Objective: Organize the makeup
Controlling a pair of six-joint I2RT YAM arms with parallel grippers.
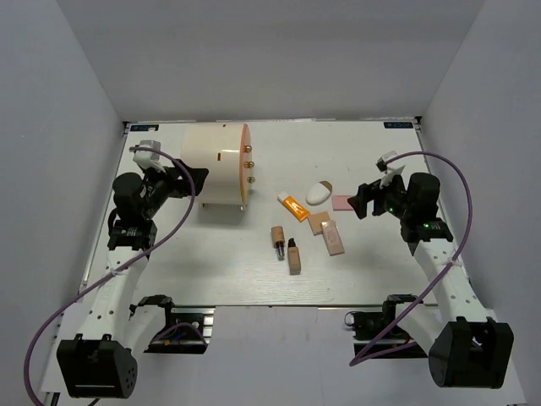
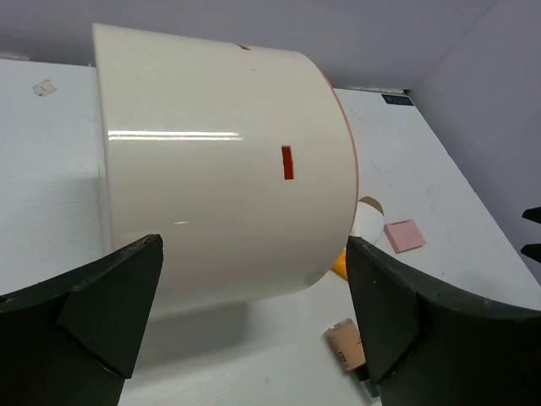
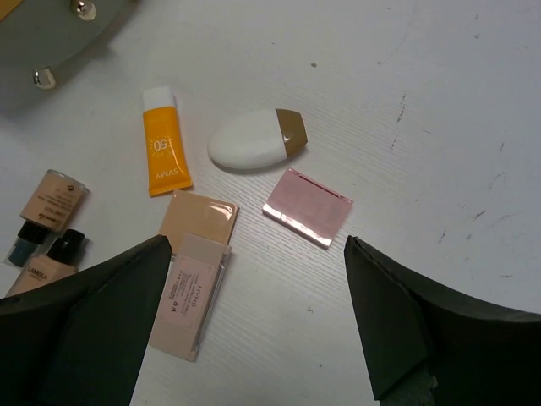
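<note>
Makeup lay loose mid-table: tan bottles nearest, then flat beige sachets, orange tube, pink square, smooth white oval compact. Left pincer gaped wide, facing the glossy cream cylinder. Right pincer was wide too, empty, beside the square.

Makeup lies on the table, right of the cylinder.

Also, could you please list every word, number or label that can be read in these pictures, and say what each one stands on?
"60": on the orange-and-white tube; the brand word below it is too blurred to be sure of.
On the pale beige sachet: small print, unreadable.
On the tan bottles: labels blurred, unreadable.
On the blue corner sticker: too small to read.
</note>
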